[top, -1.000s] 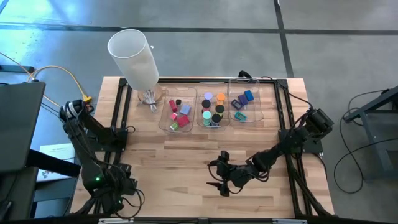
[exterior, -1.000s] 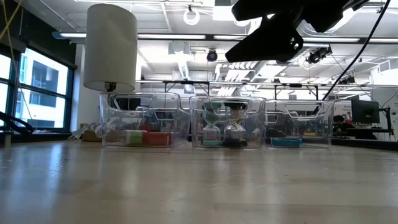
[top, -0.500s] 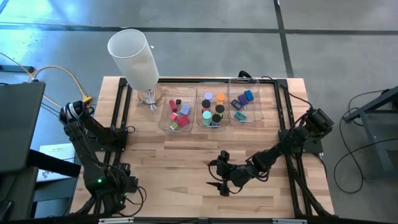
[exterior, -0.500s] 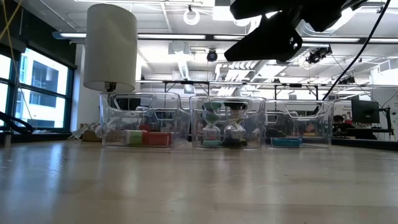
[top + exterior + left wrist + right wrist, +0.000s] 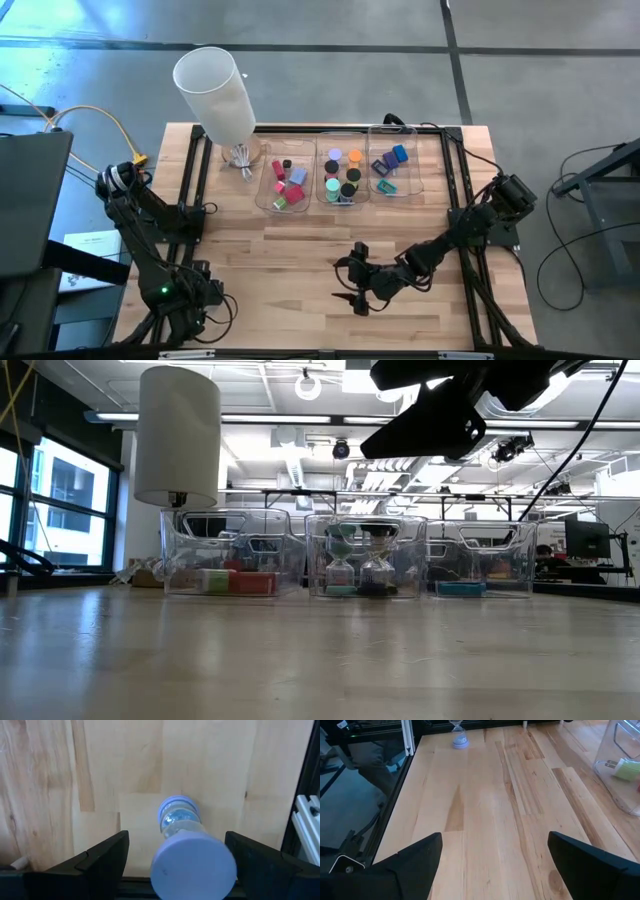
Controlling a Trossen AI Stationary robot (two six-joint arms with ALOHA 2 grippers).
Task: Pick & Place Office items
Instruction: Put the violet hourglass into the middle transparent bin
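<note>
A lavender-capped sand timer [image 5: 194, 865] stands upright on its lower cap [image 5: 178, 806] on the wood near the table's near-left corner. It also shows far off in the right wrist view as a small timer [image 5: 459, 739]. My left gripper [image 5: 176, 840] is open above it, one finger on either side and not touching. In the high view the left arm [image 5: 190, 300] hides the timer. My right gripper [image 5: 495, 865] is open and empty, hovering over the table's near middle [image 5: 357, 295]. The other office items lie in three clear trays [image 5: 342, 172].
The three trays [image 5: 365, 555] stand in a row along the far edge, holding red, pink, green, teal, orange, black and blue pieces. A big white cylinder [image 5: 215, 85] rises at the far-left corner. Black frame rails [image 5: 455, 190] run along the table's sides. Bare wood [image 5: 300, 250] spans the middle.
The left arm has sunk a little lower, near the near-left corner. The right arm and the trays have kept still.
</note>
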